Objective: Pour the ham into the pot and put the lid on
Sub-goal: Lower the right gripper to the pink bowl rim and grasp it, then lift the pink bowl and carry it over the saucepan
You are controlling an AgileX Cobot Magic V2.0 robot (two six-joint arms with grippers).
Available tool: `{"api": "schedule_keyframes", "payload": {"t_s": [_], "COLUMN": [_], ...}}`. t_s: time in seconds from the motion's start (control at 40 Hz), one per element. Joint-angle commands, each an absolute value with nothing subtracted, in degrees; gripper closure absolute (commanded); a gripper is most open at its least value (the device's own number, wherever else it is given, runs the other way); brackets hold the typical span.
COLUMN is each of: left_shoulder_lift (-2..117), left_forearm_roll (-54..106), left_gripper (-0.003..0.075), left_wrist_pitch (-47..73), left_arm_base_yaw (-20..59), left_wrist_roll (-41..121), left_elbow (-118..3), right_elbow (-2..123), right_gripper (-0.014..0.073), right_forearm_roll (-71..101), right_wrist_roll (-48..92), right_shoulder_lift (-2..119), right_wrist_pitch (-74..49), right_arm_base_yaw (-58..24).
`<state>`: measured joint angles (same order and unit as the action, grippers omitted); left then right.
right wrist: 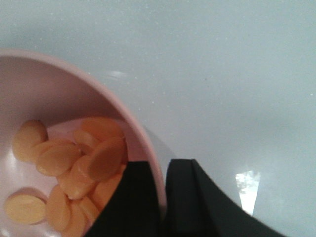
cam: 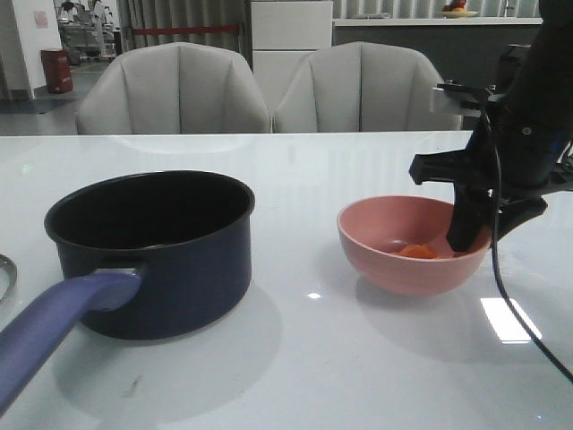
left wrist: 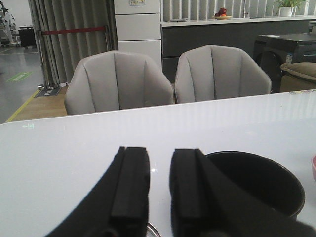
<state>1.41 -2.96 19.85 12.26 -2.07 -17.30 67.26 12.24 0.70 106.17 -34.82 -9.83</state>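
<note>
pot (cam: pixel 152 255): it stands upright near the front of the desk (cam: pixel 313 358), mouth open and handle turned toward the camera, so the ham can be tipped straight in; nothing shows in its black inside.
left hand (left wrist: pixel 159 185): it is held back from the pot, out of the front view, fingers slightly parted and gripping nothing, likely waiting for the lid step.
lid: hard to make out; only a curved metal edge at the left border of the front view may belong to it.
bowl (cam: pixel 407 260): pink, it is to the pot's right, clearly apart, held tilted just above the desk.
ham (right wrist: pixel 74 168): orange-pink slices are heaped in the bowl's bottom; the front view shows only a sliver.
right hand (right wrist: pixel 163 197): it is closed on the bowl's rim, one finger inside and one outside, a hold suited to lifting and tipping.
chairs (cam: pixel 170 90): two grey ones behind the desk, not involved.
</note>
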Motion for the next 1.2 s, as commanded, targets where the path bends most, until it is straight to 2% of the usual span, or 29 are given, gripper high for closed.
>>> {"api": "schedule_keyframes", "payload": {"t_s": [0.0, 0.175, 0.425, 0.674, 0.949, 1.174], "left_shoulder_lift": [2.07, 2.07, 2.07, 2.07, 2.07, 2.07], "left_forearm_roll": [-2.55, -2.55, -2.52, -2.31, -2.31, -2.31], "left_gripper": [0.0514, 0.0514, 0.0514, 0.0514, 0.0514, 0.0514], "left_wrist_pitch": [15.17, 15.17, 15.17, 15.17, 15.17, 15.17], "left_arm_base_yaw": [12.62, 12.62, 12.62, 12.62, 12.62, 12.62], "left_wrist_roll": [-2.10, -2.10, -2.10, -2.10, -2.10, -2.10], "left_elbow": [-18.75, -18.75, -18.75, -18.75, -18.75, -18.75], "right_elbow": [69.21, 70.03, 77.44, 79.63, 79.50, 75.39], "right_gripper": [0.0452, 0.0452, 0.0452, 0.0452, 0.0452, 0.0452], "right_forearm_roll": [12.64, 12.79, 12.81, 9.44, -4.79, -6.91], "right_wrist_roll": [1.34, 1.34, 3.27, 8.19, 8.69, 8.69], "right_shoulder_lift": [103.48, 103.09, 101.55, 97.00, 97.78, 99.41], "right_wrist_pitch": [-31.76, -33.65, -36.71, -20.97, -3.82, 14.58], "right_arm_base_yaw": [-9.70, -9.70, -11.93, -20.62, -32.04, -34.24]}}
